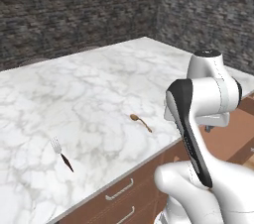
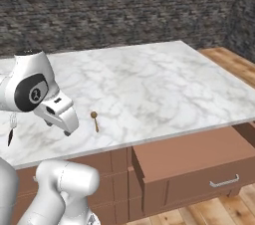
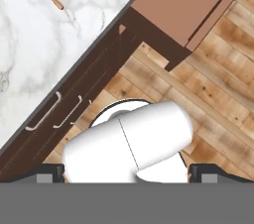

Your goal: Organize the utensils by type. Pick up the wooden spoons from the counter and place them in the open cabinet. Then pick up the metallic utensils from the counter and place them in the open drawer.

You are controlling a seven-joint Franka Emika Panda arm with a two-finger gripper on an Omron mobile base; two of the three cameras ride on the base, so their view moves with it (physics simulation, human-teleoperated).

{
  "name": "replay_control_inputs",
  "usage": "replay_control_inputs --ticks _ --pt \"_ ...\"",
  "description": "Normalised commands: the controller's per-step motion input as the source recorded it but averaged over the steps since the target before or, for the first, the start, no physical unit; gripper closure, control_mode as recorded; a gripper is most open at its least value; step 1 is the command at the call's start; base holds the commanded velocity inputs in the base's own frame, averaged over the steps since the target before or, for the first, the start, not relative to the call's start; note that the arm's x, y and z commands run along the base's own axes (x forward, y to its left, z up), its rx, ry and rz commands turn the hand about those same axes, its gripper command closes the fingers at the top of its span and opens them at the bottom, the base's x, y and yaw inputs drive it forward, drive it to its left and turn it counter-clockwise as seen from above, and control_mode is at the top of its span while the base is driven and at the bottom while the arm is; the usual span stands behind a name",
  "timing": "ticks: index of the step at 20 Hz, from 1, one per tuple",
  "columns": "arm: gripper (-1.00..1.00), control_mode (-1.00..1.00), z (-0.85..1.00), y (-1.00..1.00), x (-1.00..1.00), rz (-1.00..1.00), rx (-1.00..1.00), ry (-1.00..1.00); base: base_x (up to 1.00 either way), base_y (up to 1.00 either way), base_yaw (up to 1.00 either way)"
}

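I'm still before the first pick: my tool (image 3: 127, 171) is spread wide, holding nothing. The spoon (image 1: 141, 122) lies near the counter's (image 1: 99, 89) front edge; next I reach down over it.

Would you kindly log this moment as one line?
hand: open, holding nothing | wooden spoon: on counter | fork: on counter | drawer: open

Arm folded close above base, wrist bent downward; gripper (image 3: 127, 168) jaws spread wide, holding nothing.
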Motion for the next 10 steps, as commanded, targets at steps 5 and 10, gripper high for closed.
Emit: replay_control_inputs --ticks 5,10 --pt "-1.0 1.0 0.0 0.0 0.0 0.0 0.0 0.0 0.49 -0.09 0.01" --pt "-1.0 1.0 0.0 0.0 0.0 0.0 0.0 0.0 0.19 0.0 0.0"
